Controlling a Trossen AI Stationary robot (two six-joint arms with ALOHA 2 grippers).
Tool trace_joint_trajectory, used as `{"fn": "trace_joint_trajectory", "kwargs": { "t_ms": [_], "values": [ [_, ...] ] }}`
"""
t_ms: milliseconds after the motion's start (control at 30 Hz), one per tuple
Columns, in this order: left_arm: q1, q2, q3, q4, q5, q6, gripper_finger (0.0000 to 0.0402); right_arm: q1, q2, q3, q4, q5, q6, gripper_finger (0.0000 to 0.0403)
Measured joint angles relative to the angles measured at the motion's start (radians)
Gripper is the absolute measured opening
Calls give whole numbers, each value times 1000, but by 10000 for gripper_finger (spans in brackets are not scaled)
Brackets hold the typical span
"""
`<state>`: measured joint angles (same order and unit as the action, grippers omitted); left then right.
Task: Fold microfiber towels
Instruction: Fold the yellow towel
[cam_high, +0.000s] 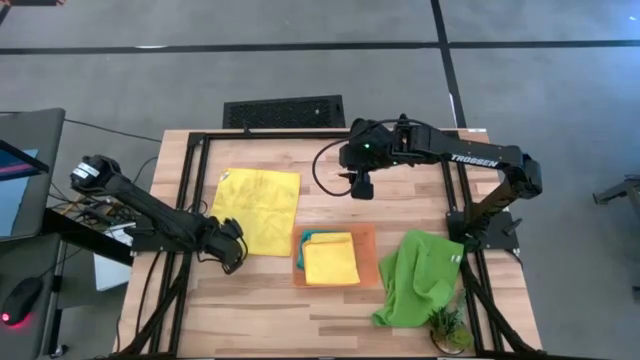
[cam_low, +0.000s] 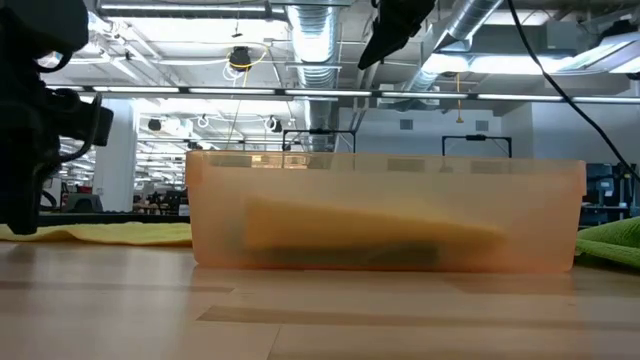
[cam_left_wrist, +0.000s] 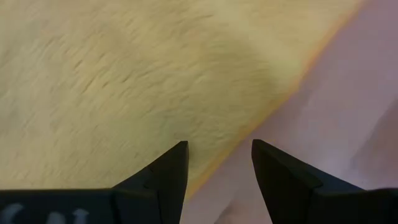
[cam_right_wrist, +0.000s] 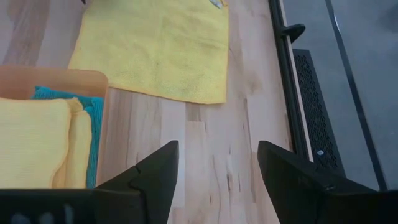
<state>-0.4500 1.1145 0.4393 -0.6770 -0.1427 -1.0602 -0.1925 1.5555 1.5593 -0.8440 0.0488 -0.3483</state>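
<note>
Low view blurs the folded towels (cam_low: 370, 232) behind the tray (cam_low: 385, 175) wall; both grippers' jaws stand wide, holding nothing.

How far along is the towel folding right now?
Done: a folded yellow towel lies on a teal towel in the orange tray. In hand: the left gripper, open, sits at the edge of the flat yellow towel. Left: that one and the crumpled green towel. The right gripper hovers open.
</note>
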Motion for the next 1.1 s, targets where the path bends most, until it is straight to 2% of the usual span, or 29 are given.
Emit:
{"fn": "trace_joint_trajectory", "kwargs": {
  "t_ms": [200, 567, 767, 1100],
  "values": [
    [-2, 0, 0, -8, -65, 24, 170, 0, 0, 0, 0, -2, -1, 244],
    [-1, 130, 11, 75, -51, 70, 170, 0, 0, 0, 0, -1, -1, 244],
    [7, 151, 24, 67, -53, 51, 170, 0, 0, 0, 3, -1, -1, 244],
    [142, 152, 27, 75, -17, -7, 143, 0, 0, 0, 24, -1, -2, 244]
  ]
}}
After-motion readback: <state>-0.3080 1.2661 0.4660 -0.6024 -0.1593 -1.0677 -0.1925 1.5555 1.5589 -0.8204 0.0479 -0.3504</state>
